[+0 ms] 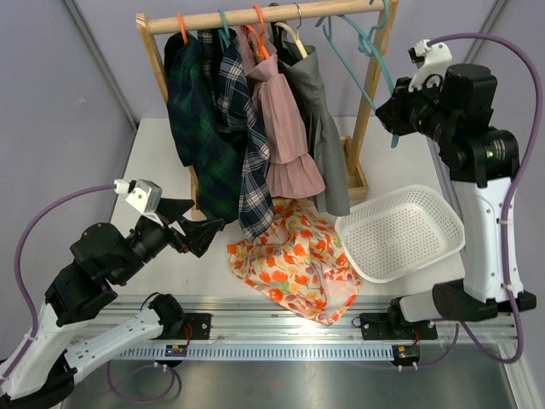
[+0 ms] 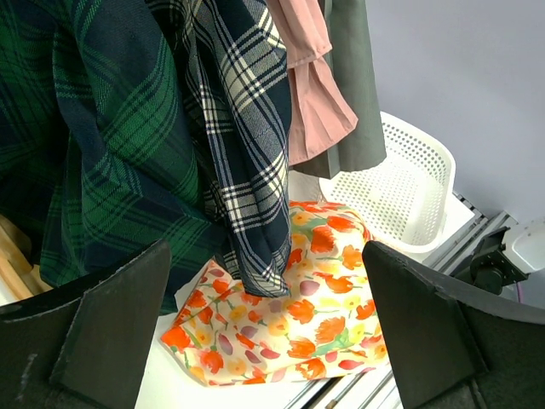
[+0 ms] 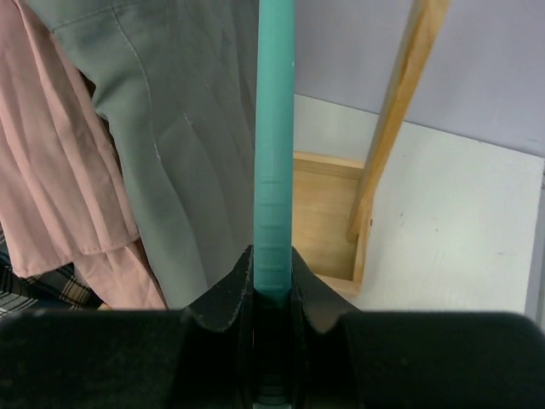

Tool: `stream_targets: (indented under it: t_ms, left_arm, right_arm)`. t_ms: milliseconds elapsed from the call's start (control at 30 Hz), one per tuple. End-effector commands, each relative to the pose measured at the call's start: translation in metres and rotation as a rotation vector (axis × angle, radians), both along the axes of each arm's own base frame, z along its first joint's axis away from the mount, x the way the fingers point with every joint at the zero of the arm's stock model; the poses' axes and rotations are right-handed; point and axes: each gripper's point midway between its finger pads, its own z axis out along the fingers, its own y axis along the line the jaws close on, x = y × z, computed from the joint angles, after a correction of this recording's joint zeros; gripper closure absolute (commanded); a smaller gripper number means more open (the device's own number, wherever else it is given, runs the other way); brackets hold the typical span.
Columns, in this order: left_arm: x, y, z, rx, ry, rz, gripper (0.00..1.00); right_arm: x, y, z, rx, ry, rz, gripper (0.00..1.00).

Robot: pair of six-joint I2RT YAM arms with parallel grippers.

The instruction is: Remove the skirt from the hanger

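Observation:
The floral orange skirt lies crumpled on the table below the rack, off any hanger; it also shows in the left wrist view. An empty teal hanger hangs at the rack's right end. My right gripper is shut on the hanger's lower bar, which runs straight up from the right gripper in its wrist view. My left gripper is open and empty, just left of the skirt, apart from it. In the left wrist view the left gripper frames the skirt between its fingers.
A wooden clothes rack holds a green plaid garment, a navy plaid one, a pink one and a grey one. A white mesh basket stands right of the skirt.

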Motion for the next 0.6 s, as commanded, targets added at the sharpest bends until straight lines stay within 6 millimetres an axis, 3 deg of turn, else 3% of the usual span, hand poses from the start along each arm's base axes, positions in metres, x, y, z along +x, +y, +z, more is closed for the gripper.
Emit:
stream_targets:
  t_ms: [0, 133, 567]
  left_arm:
    - [-0.003, -0.003, 0.013, -0.054, -0.042, -0.023, 0.01]
    - [-0.004, -0.003, 0.011, -0.064, -0.044, -0.029, 0.01]
    - [-0.008, -0.012, 0.003, -0.06, -0.029, -0.077, 0.01]
  right_arm:
    - [-0.003, 0.014, 0.029, 0.01, -0.048, 0.116, 1.0]
    - [0.022, 0.013, 0.026, 0.011, -0.025, 0.111, 1.0]
    - [0.067, -0.01, 0.003, 0.013, 0.047, 0.078, 1.0]
